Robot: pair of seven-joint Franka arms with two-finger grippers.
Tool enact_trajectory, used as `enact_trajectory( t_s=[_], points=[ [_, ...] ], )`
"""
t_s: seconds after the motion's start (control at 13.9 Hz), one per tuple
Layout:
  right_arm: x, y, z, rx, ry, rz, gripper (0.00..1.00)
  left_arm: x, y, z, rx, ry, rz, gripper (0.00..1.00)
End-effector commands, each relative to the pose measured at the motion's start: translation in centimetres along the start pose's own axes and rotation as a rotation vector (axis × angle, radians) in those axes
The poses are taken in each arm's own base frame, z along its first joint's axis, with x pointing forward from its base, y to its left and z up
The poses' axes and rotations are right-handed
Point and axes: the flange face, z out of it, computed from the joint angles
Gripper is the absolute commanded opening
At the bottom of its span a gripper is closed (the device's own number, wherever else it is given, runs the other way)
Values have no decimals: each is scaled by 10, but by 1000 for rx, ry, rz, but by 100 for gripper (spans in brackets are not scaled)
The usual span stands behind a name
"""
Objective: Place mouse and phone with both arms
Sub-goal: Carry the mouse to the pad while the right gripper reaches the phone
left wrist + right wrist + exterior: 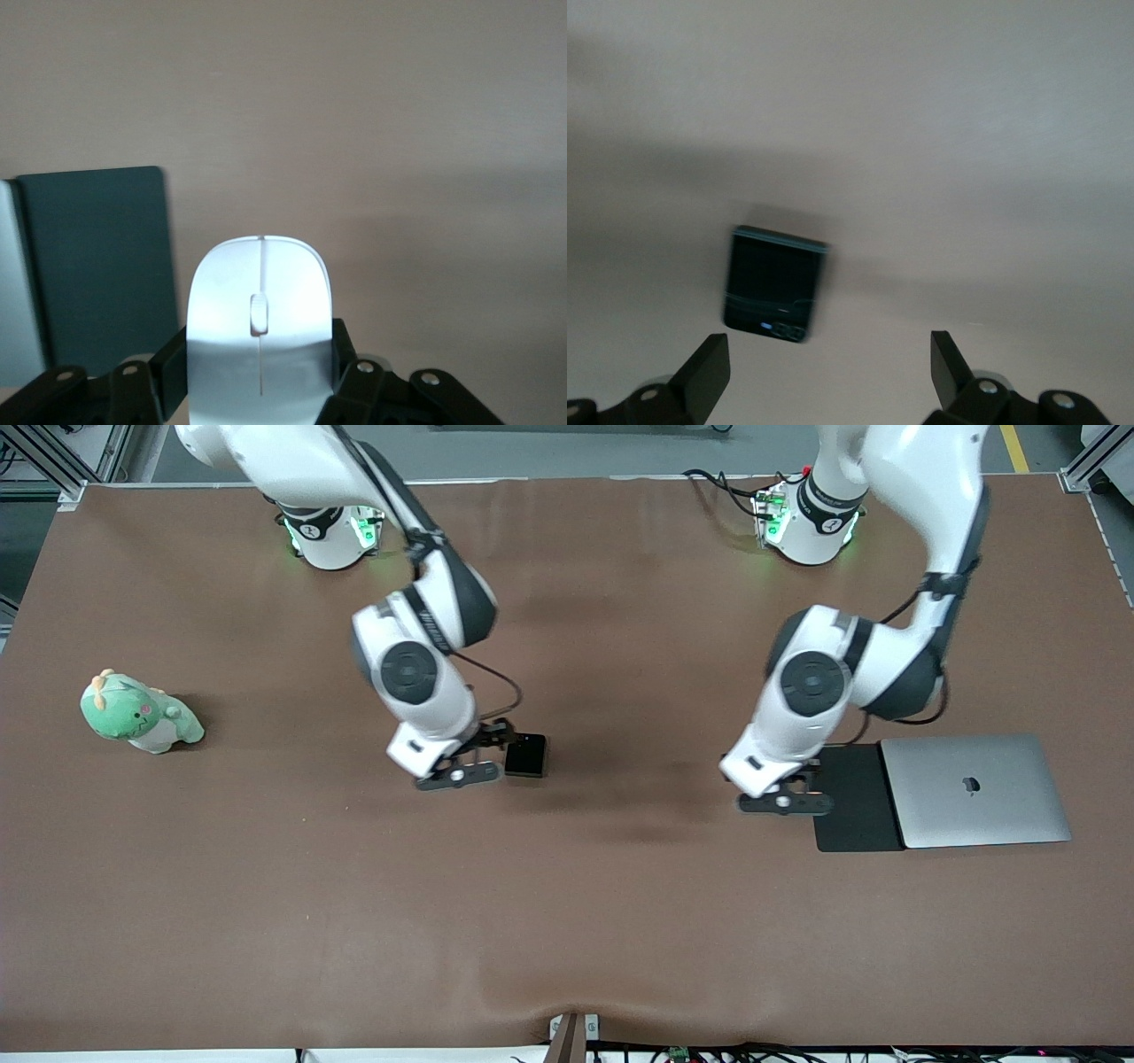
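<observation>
The white mouse (260, 305) sits lengthwise between the fingers of my left gripper (260, 350), which is shut on its sides. In the front view the left gripper (787, 795) is over the brown table right beside the black pad (855, 797), and the arm hides the mouse there. The black phone (525, 755) lies flat on the table mid-way along it. My right gripper (490, 755) hangs well above the table near the phone, open. In the right wrist view the phone (775, 283) lies just ahead of the right gripper (828, 354), outside its spread fingers.
A closed silver laptop (974, 790) lies against the black pad (97, 266) at the left arm's end of the table. A green plush toy (137, 713) stands at the right arm's end. The brown table cover (567, 921) lies flat near the front edge.
</observation>
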Motion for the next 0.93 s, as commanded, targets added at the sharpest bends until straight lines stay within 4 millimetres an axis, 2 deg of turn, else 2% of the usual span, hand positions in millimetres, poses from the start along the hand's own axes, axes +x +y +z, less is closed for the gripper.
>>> enact_trajectory(
  t_s=[0.0, 0.14, 0.29, 0.36, 0.57, 0.65, 0.72, 0.86],
  points=[
    [-6, -29, 35, 0, 21, 61, 100, -6, -45, 19, -15, 17, 14, 42],
    [-16, -40, 60, 0, 43, 83, 100, -5, -89, 41, -31, 48, -2, 42],
    [-26, -38, 78, -2, 54, 80, 100, -3, -105, 72, -38, 52, 10, 42],
    [-27, -36, 81, -1, 57, 81, 100, -1, -119, 85, -40, 52, -11, 42],
    [-29, -46, 87, 26, 101, 136, 100, 0, -138, 118, -47, 55, -6, 43],
    [-35, -50, 99, 22, 102, 130, 100, 0, -142, 125, -49, 59, -10, 44],
    [-37, -50, 104, 21, 104, 128, 100, -1, -141, 131, -50, 55, -6, 44],
    [-42, -53, 112, 16, 106, 117, 100, -1, -157, 141, -52, 46, 16, 55]
  ],
)
